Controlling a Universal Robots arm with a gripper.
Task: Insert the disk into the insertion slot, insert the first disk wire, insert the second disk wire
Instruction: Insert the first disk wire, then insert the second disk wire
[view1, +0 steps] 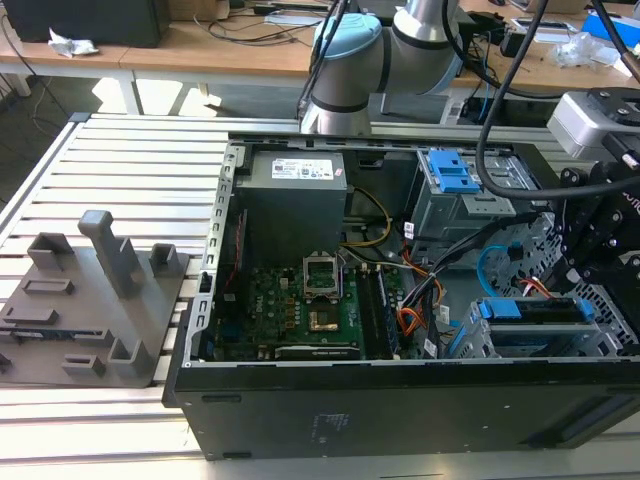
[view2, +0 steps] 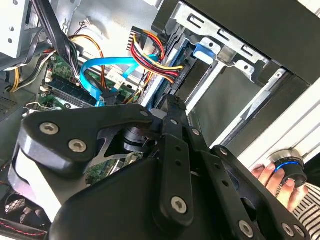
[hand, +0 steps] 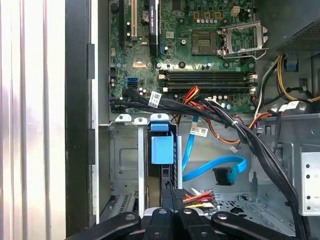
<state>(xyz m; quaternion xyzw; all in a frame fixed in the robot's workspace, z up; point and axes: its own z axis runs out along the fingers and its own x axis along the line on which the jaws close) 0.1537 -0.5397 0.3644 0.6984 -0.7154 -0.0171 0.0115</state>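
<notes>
1. Since the disk (hand: 161, 147) already stands in the insertion slot (hand: 125, 165), at about four o'clock of the open computer case (view1: 400, 400) in the exterior view, the first part of the task looks done; its blue caddy tab shows between the cage's grey walls in the first wrist view
2. The gripper (hand: 172, 196) hangs right over that cage, its fingers (view2: 172, 125) drawn together to a narrow tip; the end of the red, yellow and black wire (hand: 200, 196) lies at that tip, so I judge they pinch its plug, though the contact itself is hidden
3. The blue flat wire (hand: 215, 165) lies loose inside the case beside the cage, its black plug (hand: 225, 176) joined to nothing; in the exterior view it loops at about eleven o'clock from the disk
4. The step in hand is likely seating the first disk wire: hold the plug square to the disk's edge and press straight along the disk's length, since a tilted plug would probably jam
5. Keep the push gentle, as the disk could slide in its cage under a hard shove
6. Mind the thick black cable bundle (hand: 242, 134) crossing near the cage; it could drag on the gripper or pull the wire aside
7. A person's hand (view2: 270, 176) rests by a blue-ringed knob (view2: 290, 167) outside the case, well apart from the work
</notes>
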